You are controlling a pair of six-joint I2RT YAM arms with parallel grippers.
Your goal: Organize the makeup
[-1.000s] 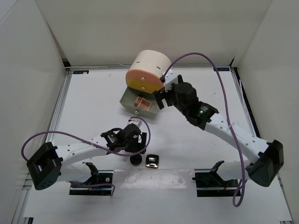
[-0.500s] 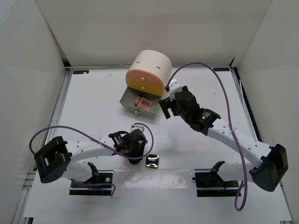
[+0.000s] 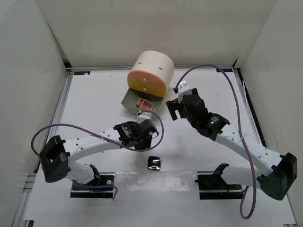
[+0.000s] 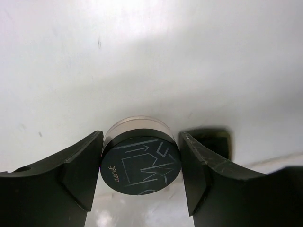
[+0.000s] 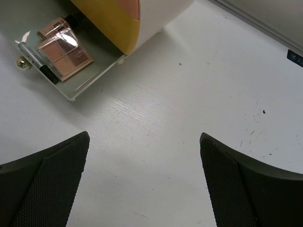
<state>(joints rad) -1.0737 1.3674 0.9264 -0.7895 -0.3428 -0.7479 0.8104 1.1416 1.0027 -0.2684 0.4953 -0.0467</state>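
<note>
From above, the left gripper (image 3: 143, 127) hangs just before the open drawer (image 3: 128, 102) of the cream cylinder (image 3: 150, 70), likely bound there; a square compact (image 3: 154, 163) waits farther out from the cylinder. The left wrist view shows it pinching the black round compact (image 4: 141, 163). In its own view the right gripper (image 5: 144, 137), spread and empty, hovers beside the cylinder, giving room.

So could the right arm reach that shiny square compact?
Probably yes. The square compact lies alone on the table, the right gripper is open and empty, and the left gripper, holding a round compact, sits off to one side.
</note>
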